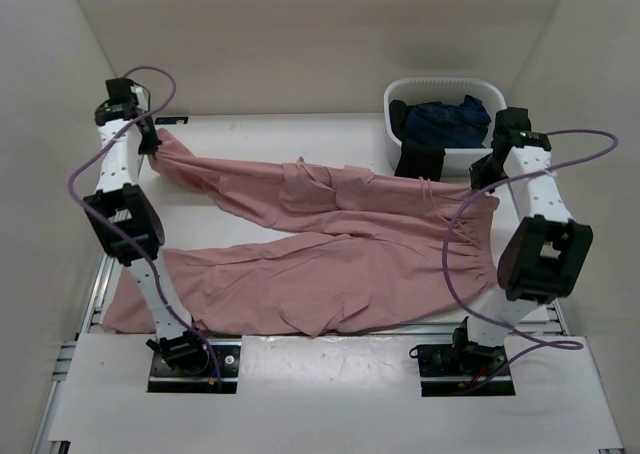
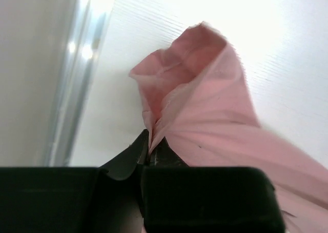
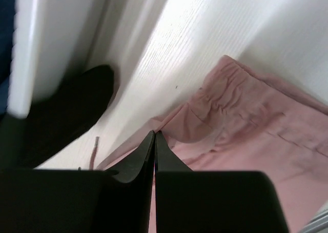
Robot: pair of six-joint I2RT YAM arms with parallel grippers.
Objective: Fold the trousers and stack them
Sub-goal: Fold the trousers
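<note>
The dusty-pink trousers (image 1: 330, 244) lie spread across the table. Their waist is at the right, and two long legs run left. My left gripper (image 1: 152, 144) is at the far-left end of the far leg, shut on its hem. In the left wrist view the cloth (image 2: 205, 104) bunches up out of the closed tips of the left gripper (image 2: 150, 148). My right gripper (image 1: 482, 179) is at the far corner of the waist. There it (image 3: 155, 133) is shut, with the gathered waistband (image 3: 246, 125) drawn up to its tips. A drawstring end (image 3: 94, 153) lies beside it.
A white bin (image 1: 445, 82) at the back right holds a dark navy garment (image 1: 450, 119). A black cloth (image 1: 418, 159) lies against the bin's front, close to my right gripper. The near leg's end lies just inside the table's left edge (image 1: 118, 309).
</note>
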